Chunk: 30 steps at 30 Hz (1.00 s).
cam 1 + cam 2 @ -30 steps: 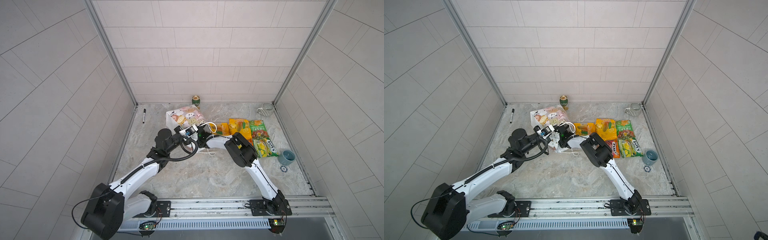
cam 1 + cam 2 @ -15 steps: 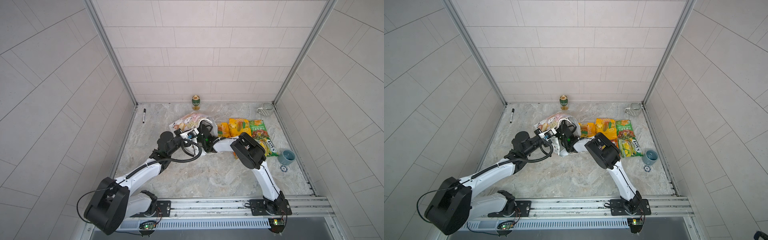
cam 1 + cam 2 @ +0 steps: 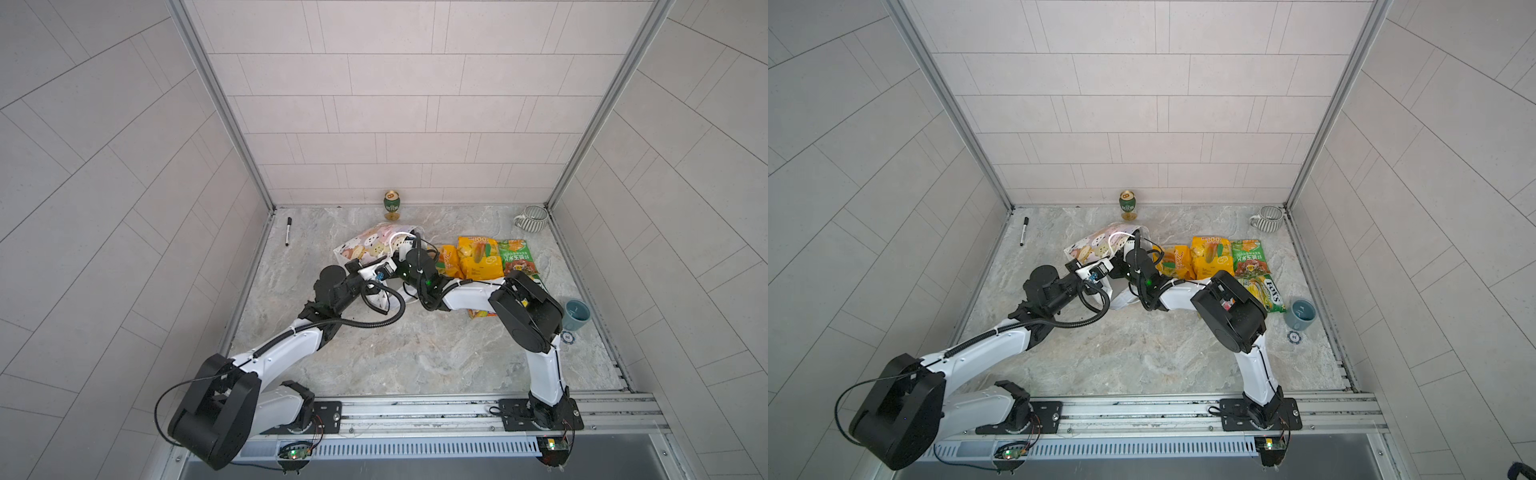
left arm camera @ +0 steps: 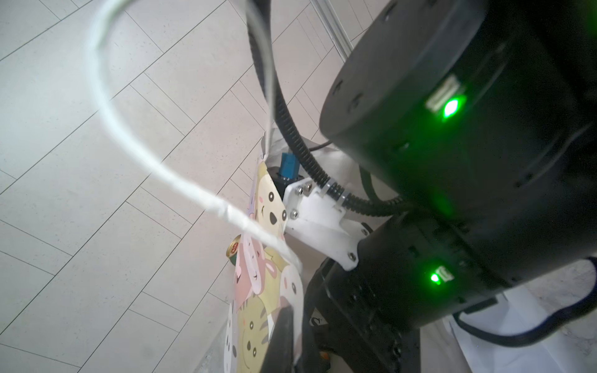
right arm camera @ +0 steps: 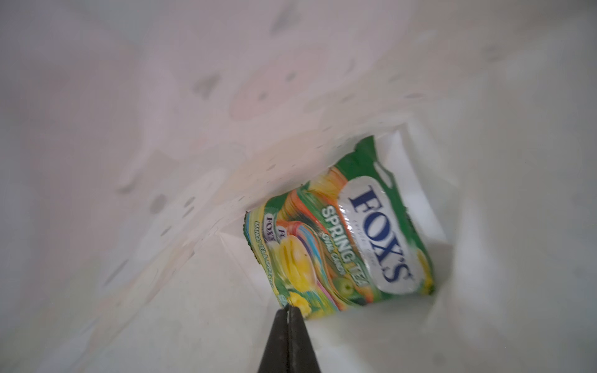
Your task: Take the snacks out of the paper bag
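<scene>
the bag (image 3: 368, 249) lies tipped over on the table (image 3: 415, 353) at 11 o'clock from its middle, printed face up, mouth turned toward 3 o'clock. the left gripper (image 4: 284, 319) is closed on the bag's wall by the mouth: in the left wrist view one dark finger lies on the printed face, its partner hidden behind the paper. a white cord (image 4: 129, 139) loops up from the rim there. the right arm reaches in through the mouth, so the right gripper (image 5: 288, 310) shows only in its wrist view, just inside the bag. its tips are pressed together with no gap, by the near corner of a green fox's packet (image 5: 339, 245) lying at the bag's closed end; whether they reach it, or foil is caught between them, i cannot tell. other snacks (image 3: 478, 259) lie out on the table in a row at 2 o'clock, just beside the mouth: orange, yellow and green, with one more partly under the right arm. a can (image 3: 391, 204) stands at 12 o'clock by the back wall, a mug (image 3: 532, 218) in the far 2 o'clock corner, a pen (image 3: 287, 230) at 10 o'clock and a cup (image 3: 577, 314) at 3 o'clock.
</scene>
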{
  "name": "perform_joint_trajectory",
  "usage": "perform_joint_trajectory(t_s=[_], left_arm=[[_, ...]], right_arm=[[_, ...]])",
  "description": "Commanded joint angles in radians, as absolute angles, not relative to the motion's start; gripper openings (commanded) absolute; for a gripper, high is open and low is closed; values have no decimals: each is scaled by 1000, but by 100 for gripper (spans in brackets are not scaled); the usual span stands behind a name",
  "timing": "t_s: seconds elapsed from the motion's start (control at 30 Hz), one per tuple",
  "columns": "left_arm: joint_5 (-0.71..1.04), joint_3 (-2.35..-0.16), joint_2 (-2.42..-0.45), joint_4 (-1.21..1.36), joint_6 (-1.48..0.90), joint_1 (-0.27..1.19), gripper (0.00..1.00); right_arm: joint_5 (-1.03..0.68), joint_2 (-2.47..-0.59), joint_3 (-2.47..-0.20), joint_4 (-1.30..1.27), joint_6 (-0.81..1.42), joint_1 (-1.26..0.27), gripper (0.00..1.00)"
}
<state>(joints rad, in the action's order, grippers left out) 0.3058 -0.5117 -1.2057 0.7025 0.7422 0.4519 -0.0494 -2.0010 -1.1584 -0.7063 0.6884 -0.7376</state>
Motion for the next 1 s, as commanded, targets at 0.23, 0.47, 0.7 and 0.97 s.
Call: perform_joint_trajectory(t_s=[0.23, 0.47, 0.7, 0.97], left_arm=[[336, -500, -1186, 695, 740, 442, 0], [414, -509, -1181, 708, 715, 443, 0], [435, -509, -1197, 714, 716, 445, 0], [522, -522, -1204, 714, 692, 450, 0]], right_arm=[[-56, -1932, -1126, -692, 643, -733, 14], [-95, -2069, -1268, -585, 728, -726, 42], [-54, -2155, -1350, -441, 909, -727, 46], [-129, -2299, -1524, -439, 1003, -717, 53]])
